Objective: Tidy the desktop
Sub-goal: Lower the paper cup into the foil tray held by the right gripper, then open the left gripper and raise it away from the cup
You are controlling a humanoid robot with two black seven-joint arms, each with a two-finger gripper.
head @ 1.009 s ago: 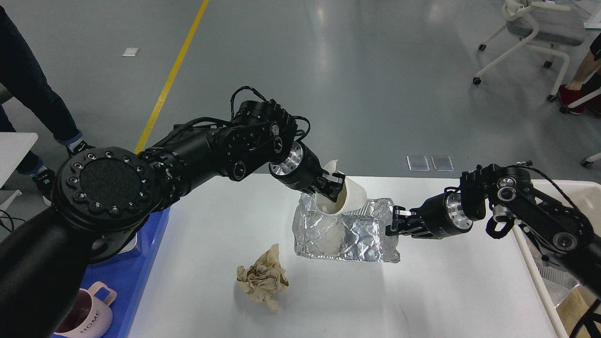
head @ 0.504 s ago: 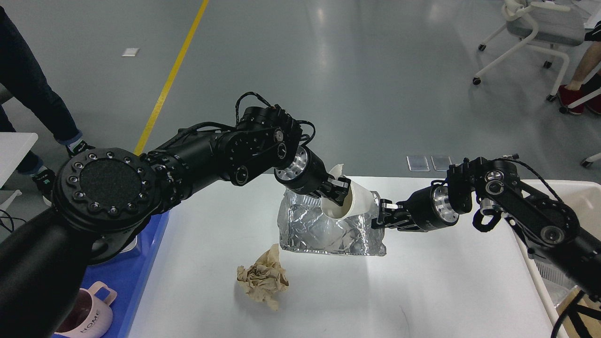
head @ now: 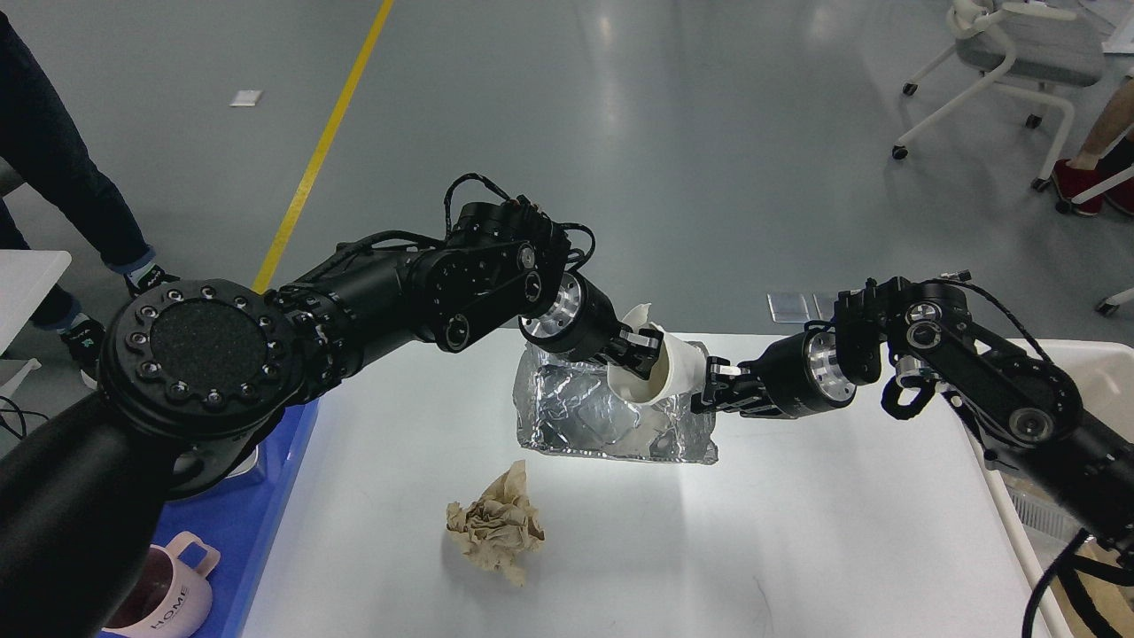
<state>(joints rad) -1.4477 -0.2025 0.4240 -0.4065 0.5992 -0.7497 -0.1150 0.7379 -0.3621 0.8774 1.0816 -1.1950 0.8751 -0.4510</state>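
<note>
While both arms are reaching over the far half of the desktop (head: 797, 532), the 2 grippers are meeting at a crumpled foil bag (head: 585, 416) that is being held off the surface, its shadow lying just beneath it. The left gripper (head: 640, 350) is pinching the rim of a white paper cup (head: 669, 372), its fingers closed on the cup's edge, and the cup is tilting on its side with its mouth facing left over the bag. The right gripper (head: 716, 390) is pressing in at the bag's right upper corner, right beside the cup; it is gripping the bag's edge, but its fingers are showing end-on and dark, so I cannot tell how far apart they are. The bag's top edge is hiding behind the cup and the left gripper. A scrunched ball of brown paper (head: 496, 527) is lying alone on the near part of the desktop, well apart from the bag. At the left, a blue tray (head: 266, 505) is sitting beside the desktop, and a pink mug (head: 173, 594) on it is partly hidden behind the left arm. A white bin (head: 1085, 363) at the right edge is mostly covered by the right arm.
</note>
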